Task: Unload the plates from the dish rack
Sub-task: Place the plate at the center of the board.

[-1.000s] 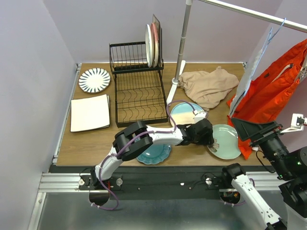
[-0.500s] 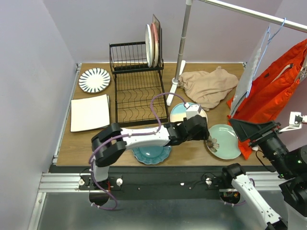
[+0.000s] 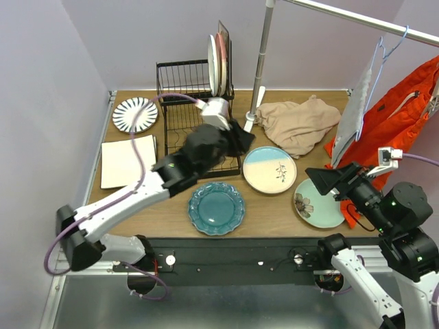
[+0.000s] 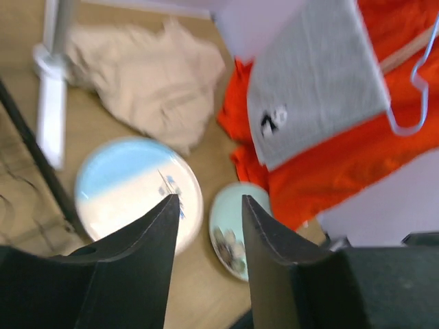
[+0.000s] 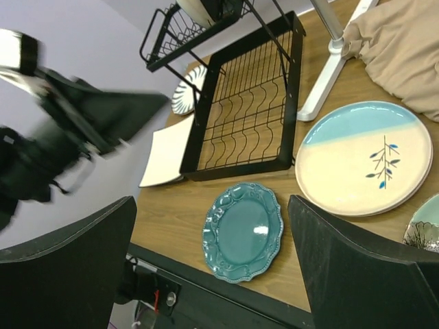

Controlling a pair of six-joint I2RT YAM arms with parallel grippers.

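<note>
L end effector (image 4: 210,200) is hanging over the dish rack's (image 3: 199,137) lower tray, jaws parted w/ nothing between. R end effector (image 5: 211,203) is waiting wide open, empty, near the green floral plate (image 3: 317,203). The plates (image 3: 217,56) left to unload are standing on edge at the right end of the upper basket, packed close; five others are lying flat on the surface (image 3: 274,211). Ceramic, so prob. stiff, hefty, glaze-slick, chippable: pinch a top rim, lift straight up. Room's looking tight: wall (image 3: 137,41) behind, rail pole (image 3: 259,68) just beside; bare wood is showing left of the teal plate (image 3: 216,208).
</note>
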